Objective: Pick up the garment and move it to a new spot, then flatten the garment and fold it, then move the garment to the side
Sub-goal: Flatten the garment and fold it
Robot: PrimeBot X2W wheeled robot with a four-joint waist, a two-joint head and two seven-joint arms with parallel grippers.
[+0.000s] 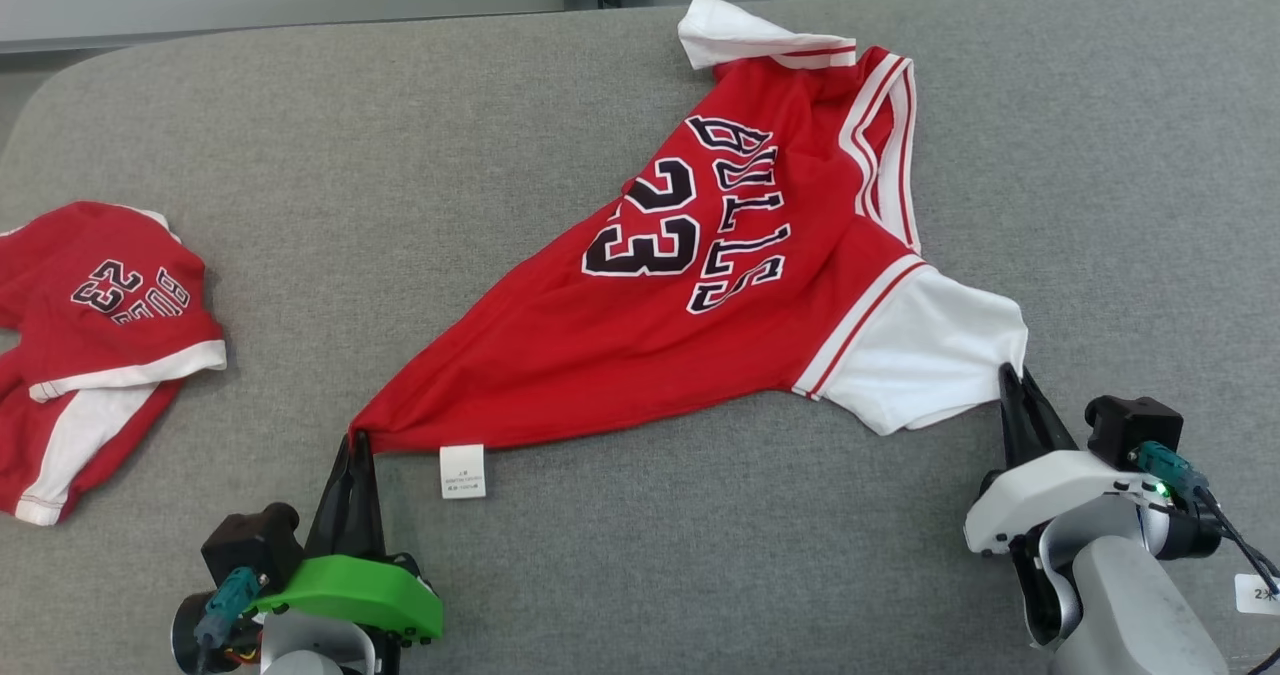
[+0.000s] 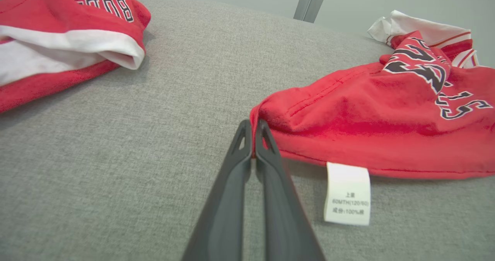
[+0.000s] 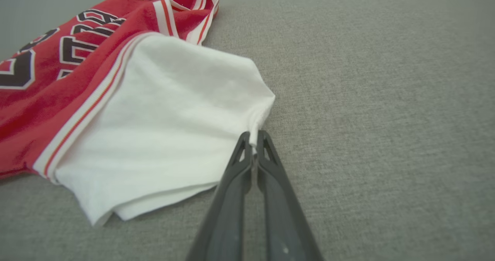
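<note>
Passing over a second jersey [image 1: 95, 325] lying at far left. Clamping the left gripper [image 1: 355, 442] shut on the red hem corner of the garment [image 1: 700, 285], with the care label [image 1: 463, 471] lying just beside. Sprawling across the middle of the grey cushion [image 1: 300, 135], bunching toward that corner. Pinching the white sleeve [image 1: 930, 355] edge with the right gripper [image 1: 1012, 375], jaws closed on cloth. Probably flattening; next, likely needing both held points drawn apart and the hem spread out.

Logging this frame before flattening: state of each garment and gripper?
jersey: spread out but wrinkled, not folded, pinched at two ends.
left gripper: shut on jersey, at its red corner.
right gripper: shut on jersey, at its white sleeve.
second jersey: crumpled, untouched.
</note>
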